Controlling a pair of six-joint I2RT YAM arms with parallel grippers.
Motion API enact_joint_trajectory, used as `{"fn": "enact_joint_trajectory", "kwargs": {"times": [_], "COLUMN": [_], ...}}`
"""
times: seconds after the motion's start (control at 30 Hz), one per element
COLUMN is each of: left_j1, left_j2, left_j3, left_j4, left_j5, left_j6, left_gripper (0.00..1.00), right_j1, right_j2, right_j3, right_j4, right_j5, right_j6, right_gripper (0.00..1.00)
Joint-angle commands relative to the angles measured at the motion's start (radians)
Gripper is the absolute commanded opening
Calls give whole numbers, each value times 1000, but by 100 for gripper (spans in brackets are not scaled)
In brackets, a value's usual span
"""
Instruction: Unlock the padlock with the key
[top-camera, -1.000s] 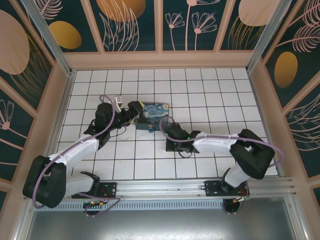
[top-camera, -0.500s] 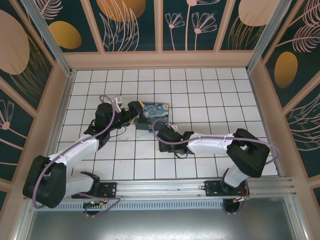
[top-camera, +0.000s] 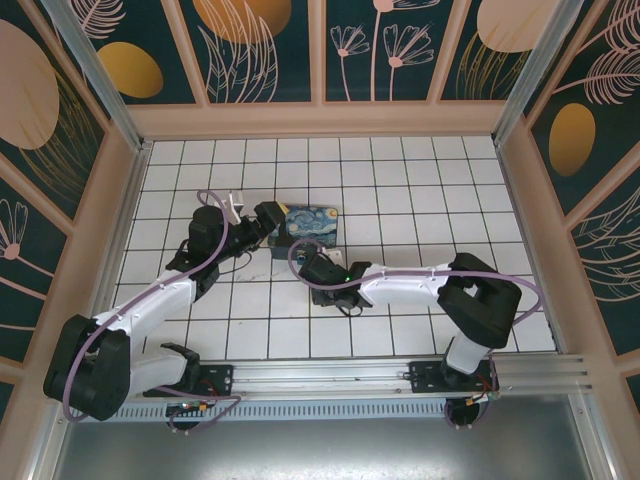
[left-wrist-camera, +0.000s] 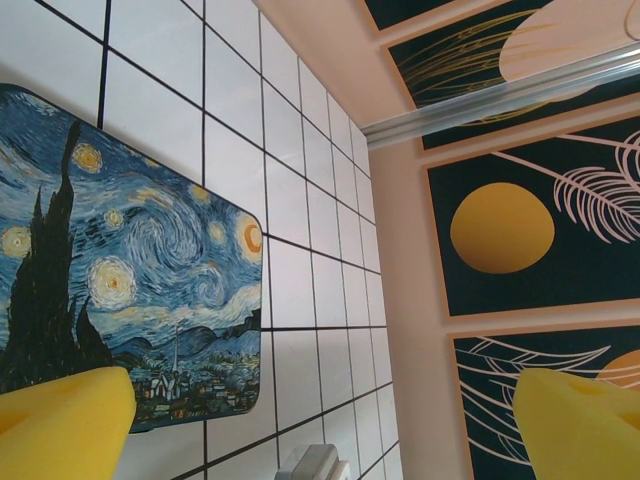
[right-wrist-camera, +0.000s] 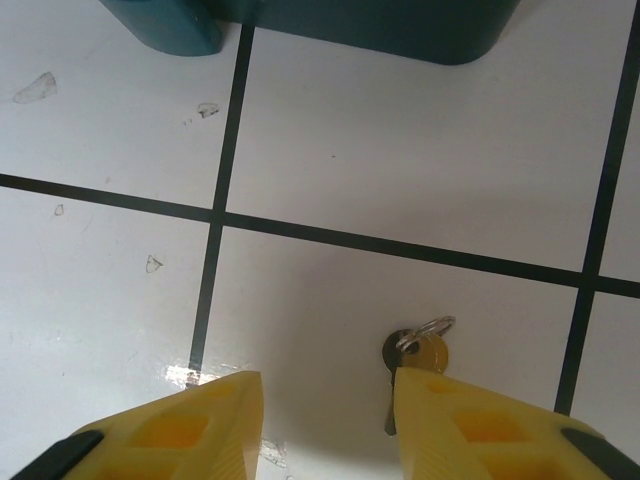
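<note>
Down low goes the right hand (right-wrist-camera: 325, 388), fingers parted over the white tiled surface (right-wrist-camera: 420, 140). The key (right-wrist-camera: 412, 358) lies flat on a tile, right at the inner edge of one finger and off-centre, so I'd say a small sideways shift is needed before closing. The left hand (top-camera: 268, 220) sits wide open beside the Starry Night box (left-wrist-camera: 150, 260), likely parked clear of the pickup.
</note>
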Motion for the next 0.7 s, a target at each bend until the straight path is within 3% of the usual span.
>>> {"fn": "enact_joint_trajectory", "kwargs": {"times": [0.0, 0.67], "left_j1": [-2, -3], "left_j2": [-15, -30], "left_j3": [-2, 0], "left_j4": [-9, -24], "left_j5": [-8, -18], "left_j6": [25, 32], "left_gripper": [97, 97], "right_j1": [16, 23], "right_j2": [-12, -11], "right_j3": [-2, -64], "right_j4": [-24, 34], "right_j5": [15, -8], "right_j6": [31, 64], "right_gripper": [38, 39]}}
